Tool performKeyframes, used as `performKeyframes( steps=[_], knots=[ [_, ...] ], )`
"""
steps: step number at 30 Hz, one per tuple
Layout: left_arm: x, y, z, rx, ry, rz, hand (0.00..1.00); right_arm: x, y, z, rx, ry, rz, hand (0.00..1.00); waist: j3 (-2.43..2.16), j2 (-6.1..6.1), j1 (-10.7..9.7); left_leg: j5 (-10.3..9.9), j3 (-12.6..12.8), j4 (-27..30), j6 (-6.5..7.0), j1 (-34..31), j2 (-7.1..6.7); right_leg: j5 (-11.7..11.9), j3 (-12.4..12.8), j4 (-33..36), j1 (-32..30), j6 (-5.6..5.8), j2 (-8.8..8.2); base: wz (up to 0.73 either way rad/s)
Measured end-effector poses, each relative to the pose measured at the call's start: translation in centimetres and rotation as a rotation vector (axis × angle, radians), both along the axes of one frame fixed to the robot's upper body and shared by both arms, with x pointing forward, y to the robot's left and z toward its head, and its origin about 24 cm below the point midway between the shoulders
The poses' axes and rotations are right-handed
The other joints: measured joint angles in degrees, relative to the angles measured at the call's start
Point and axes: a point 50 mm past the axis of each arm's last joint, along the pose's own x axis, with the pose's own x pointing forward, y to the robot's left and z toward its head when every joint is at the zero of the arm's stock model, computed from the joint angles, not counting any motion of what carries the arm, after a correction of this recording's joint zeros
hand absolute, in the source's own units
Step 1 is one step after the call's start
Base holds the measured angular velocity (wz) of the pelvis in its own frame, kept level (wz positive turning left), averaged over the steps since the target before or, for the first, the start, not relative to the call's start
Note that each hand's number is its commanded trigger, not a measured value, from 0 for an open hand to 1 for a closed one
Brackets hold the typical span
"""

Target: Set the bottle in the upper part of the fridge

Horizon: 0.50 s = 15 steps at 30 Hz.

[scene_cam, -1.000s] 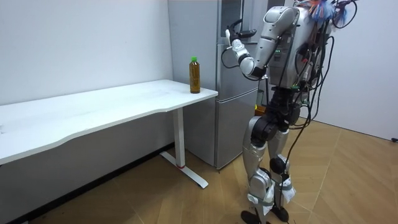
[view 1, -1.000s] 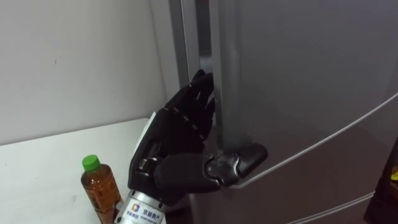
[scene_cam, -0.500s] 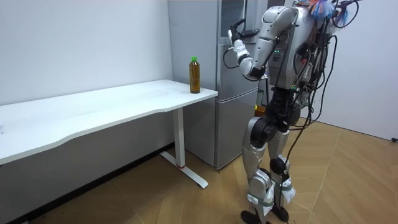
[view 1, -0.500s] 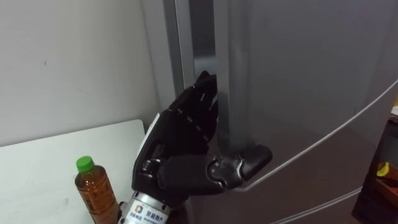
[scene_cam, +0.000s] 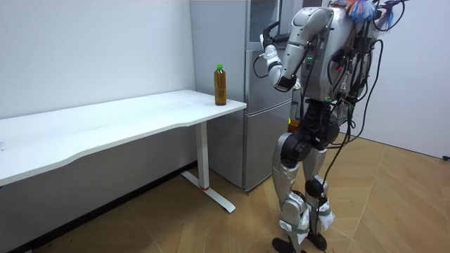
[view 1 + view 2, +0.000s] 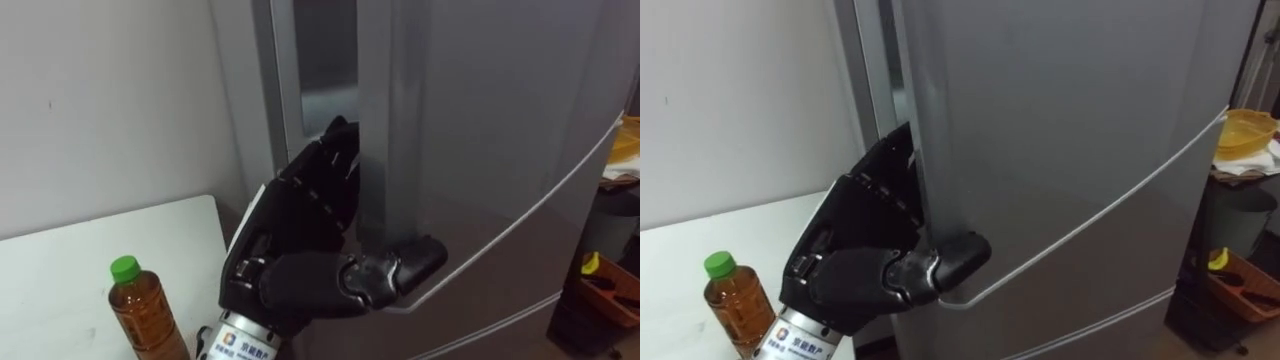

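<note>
A bottle of amber drink with a green cap stands upright on the white table, near its corner beside the grey fridge. My left hand is at the left edge of the upper fridge door. Its fingers reach into the gap behind that edge and its thumb presses on the door's front, so the edge is pinched between them. The door stands ajar by a narrow gap. The bottle is below and to the left of this hand, apart from it.
The lower fridge door is closed under the seam. To the right of the fridge, a yellow bowl sits on a dark rack. The white wall is close behind the table. In the room view I stand upright on the wooden floor in front of the fridge.
The gap at the upper door's left edge has widened as my left hand drew the edge outward. The eye view has shifted, so the bottle sits lower left.
</note>
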Motion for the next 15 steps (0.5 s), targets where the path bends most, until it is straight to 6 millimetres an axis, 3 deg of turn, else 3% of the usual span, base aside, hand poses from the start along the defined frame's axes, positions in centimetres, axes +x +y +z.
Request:
performKeyframes(
  steps=[5, 15],
  knots=[
    [-0.1, -0.1, 0.0, -0.002, -0.003, -0.004, 0.0, 0.2, 0.0, 0.1, 0.001, -0.006, -0.004, 0.0, 0.21, 0.41, -1.04, -0.24, 0.41, 0.05, 0.41, -0.11, -0.01, 0.47, 0.24, -0.11, -0.06, 0.38, 0.03, -0.03],
    [-0.6, -1.2, 0.1, 0.012, -0.039, -0.088, 0.0, 0.3, -0.1, 0.1, 0.008, -0.012, -0.031, 0.0, 0.14, 0.69, -1.91, -0.35, 1.6, 0.01, 0.77, -0.2, -0.06, 0.91, 1.46, 0.02, -0.77, 0.77, 0.02, -0.07]
  ],
)
